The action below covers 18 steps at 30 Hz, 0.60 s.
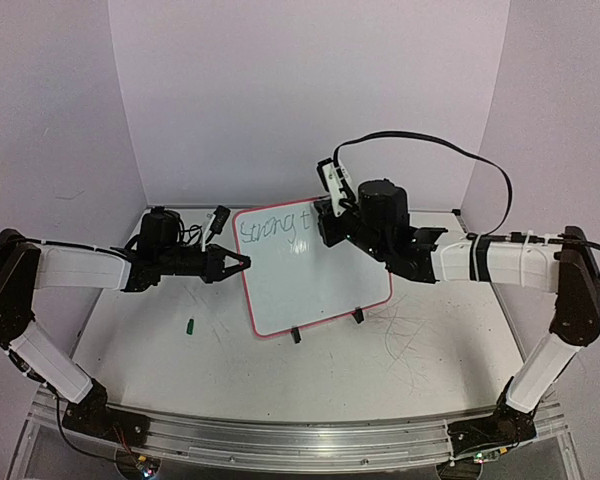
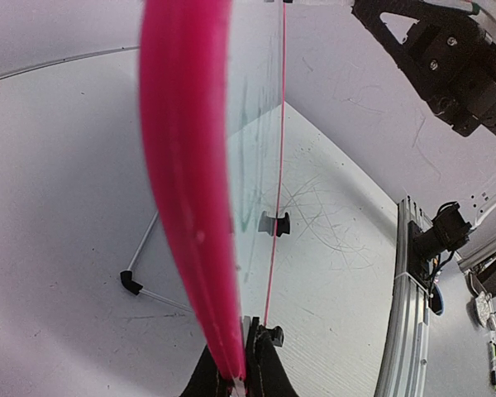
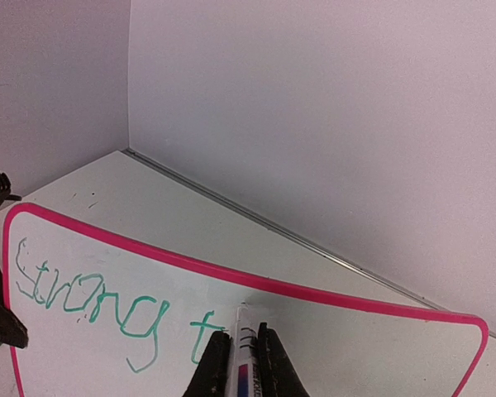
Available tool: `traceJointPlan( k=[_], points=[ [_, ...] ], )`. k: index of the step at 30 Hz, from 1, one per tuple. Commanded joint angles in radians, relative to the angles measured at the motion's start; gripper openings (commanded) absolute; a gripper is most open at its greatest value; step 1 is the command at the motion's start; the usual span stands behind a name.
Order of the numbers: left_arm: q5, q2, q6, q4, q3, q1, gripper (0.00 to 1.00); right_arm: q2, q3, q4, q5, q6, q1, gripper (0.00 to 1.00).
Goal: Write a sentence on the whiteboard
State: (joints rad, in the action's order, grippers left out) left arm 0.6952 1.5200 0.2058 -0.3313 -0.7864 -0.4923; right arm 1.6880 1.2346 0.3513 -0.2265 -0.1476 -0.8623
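Both pairs of jaws are clamped narrow on something. The left gripper (image 1: 242, 264) pinches the left pink rim (image 2: 186, 165) of the whiteboard (image 1: 320, 285). The right gripper (image 1: 329, 212) grips a white marker (image 3: 245, 343), whose tip meets the board just right of the last letter. The whiteboard stands tilted on two black clip feet (image 1: 296, 336) in the middle of the scuffed table (image 1: 420, 350), between the two arms. The sentence (image 3: 91, 299), in thin green handwriting, runs along the board's far edge and reads only "Strong t". A small green object (image 1: 191, 324) lies on the table left of the board, apart from it.
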Motion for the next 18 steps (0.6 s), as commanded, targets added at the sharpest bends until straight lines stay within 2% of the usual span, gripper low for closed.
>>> traceJointPlan(
  k=[1,18],
  points=[
    [-0.149,0.018,-0.105,0.029,-0.037,0.009,0.0,0.013,0.03,0.026,-0.027,0.019,0.004,0.0],
    [-0.148,0.019,-0.104,0.032,-0.038,0.009,0.0,-0.003,-0.023,-0.022,-0.019,0.057,0.004,0.0]
  ],
)
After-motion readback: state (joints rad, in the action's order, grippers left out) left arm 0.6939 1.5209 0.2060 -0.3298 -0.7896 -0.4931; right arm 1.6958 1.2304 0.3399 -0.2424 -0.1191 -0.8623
